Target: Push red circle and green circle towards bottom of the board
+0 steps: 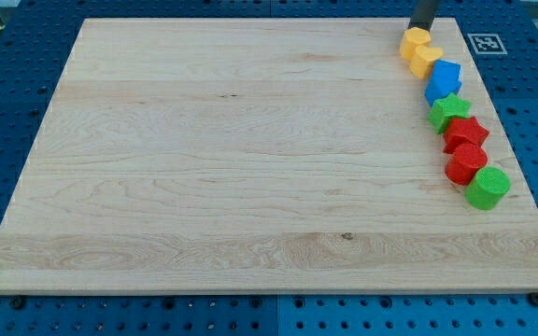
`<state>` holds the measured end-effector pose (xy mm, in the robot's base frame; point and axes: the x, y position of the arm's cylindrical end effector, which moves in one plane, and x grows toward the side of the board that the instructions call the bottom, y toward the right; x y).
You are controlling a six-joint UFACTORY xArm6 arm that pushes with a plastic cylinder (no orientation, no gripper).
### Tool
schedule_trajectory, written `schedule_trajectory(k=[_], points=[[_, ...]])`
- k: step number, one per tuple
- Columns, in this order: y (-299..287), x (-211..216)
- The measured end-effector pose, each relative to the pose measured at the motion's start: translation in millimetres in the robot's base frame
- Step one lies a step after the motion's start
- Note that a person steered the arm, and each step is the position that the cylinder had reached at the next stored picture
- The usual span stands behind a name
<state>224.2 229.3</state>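
The red circle [466, 163] lies near the board's right edge, touching the green circle [488, 188] just below and right of it. Both end a chain of blocks along the right edge: two yellow blocks [420, 51] at the top, two blue blocks [444, 78], a green star [450, 112], a red star [466, 133], then the two circles. My tip [419, 28] is at the view's top right, right behind the upper yellow block, far above the circles. Only the rod's lower end shows.
The wooden board [250, 159] rests on a blue perforated table. A white fiducial tag [485, 43] sits just off the board's top right corner.
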Motion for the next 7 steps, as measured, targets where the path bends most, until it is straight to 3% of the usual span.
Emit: schedule_trajectory(k=[2,3,4,6,7], points=[[-0.1,-0.4],[5.5,-20.3],[72.2,-23.5],[99.6,157.5],[97.9,223.9]])
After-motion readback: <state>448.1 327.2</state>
